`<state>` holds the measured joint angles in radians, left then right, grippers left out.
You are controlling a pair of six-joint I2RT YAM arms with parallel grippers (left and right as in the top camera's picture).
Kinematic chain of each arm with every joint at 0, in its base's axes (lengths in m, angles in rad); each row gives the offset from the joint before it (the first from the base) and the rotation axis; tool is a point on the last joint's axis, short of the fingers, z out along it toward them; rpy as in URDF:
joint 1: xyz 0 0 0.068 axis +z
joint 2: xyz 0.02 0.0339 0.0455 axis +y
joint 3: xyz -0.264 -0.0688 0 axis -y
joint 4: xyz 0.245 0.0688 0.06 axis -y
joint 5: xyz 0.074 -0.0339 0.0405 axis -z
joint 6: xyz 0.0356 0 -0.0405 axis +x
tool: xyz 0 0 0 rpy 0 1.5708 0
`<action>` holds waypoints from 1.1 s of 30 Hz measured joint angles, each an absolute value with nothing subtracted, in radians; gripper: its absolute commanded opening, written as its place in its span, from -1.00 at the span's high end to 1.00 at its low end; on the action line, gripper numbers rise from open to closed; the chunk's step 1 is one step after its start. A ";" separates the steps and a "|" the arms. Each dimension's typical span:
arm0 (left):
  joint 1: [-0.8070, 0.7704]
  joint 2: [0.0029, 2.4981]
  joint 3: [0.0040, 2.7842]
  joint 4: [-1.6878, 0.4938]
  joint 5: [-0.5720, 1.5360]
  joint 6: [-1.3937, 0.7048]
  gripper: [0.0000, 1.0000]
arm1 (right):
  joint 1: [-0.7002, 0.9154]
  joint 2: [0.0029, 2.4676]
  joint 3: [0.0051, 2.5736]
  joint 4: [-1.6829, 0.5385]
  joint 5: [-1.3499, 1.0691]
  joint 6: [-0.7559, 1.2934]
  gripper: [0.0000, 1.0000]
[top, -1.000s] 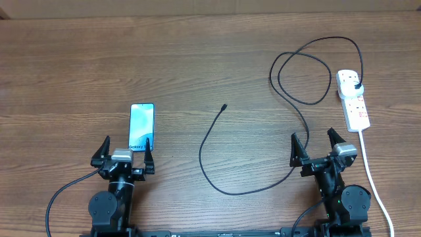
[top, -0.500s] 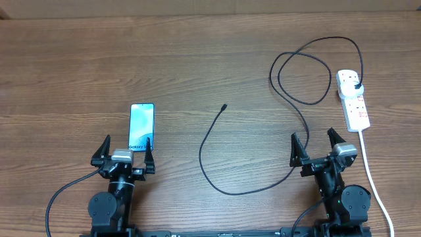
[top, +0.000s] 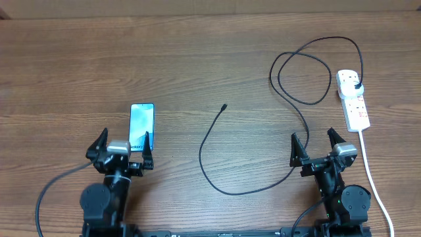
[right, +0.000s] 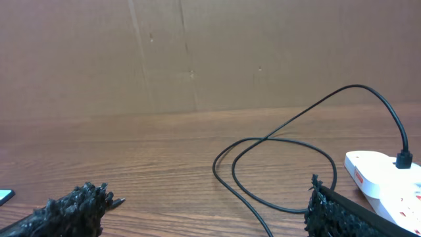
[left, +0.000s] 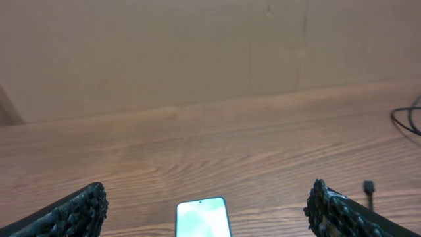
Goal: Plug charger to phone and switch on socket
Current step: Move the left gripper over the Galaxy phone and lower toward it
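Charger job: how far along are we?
Done: the charger is plugged into the socket. In hand: nothing. The left claw and right claw are both open and empty, the left one by the near end of the phone. Left: the connector tip lies on the table, apart from the phone. The socket's switch state can't be read.

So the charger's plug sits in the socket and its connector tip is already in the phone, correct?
Not quite. The charger's plug does sit in the socket, but the overhead view shows its connector tip lying loose on the table, apart from the phone.
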<state>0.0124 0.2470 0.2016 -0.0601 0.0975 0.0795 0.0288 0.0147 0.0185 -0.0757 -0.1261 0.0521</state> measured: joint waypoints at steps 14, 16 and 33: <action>0.012 0.771 0.575 -0.244 0.243 0.077 -0.99 | 0.029 0.015 0.019 -0.076 -0.126 0.052 -1.00; 0.012 0.836 0.637 -0.278 0.261 0.077 -0.99 | 0.029 0.015 0.019 -0.076 -0.126 0.052 -1.00; 0.012 1.215 1.002 -0.420 0.300 0.077 -0.99 | 0.029 0.015 0.019 -0.076 -0.126 0.052 -1.00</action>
<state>0.0124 1.2148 1.0016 -0.4198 0.3004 0.0772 0.0288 0.0147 0.0185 -0.0757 -0.1257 0.0517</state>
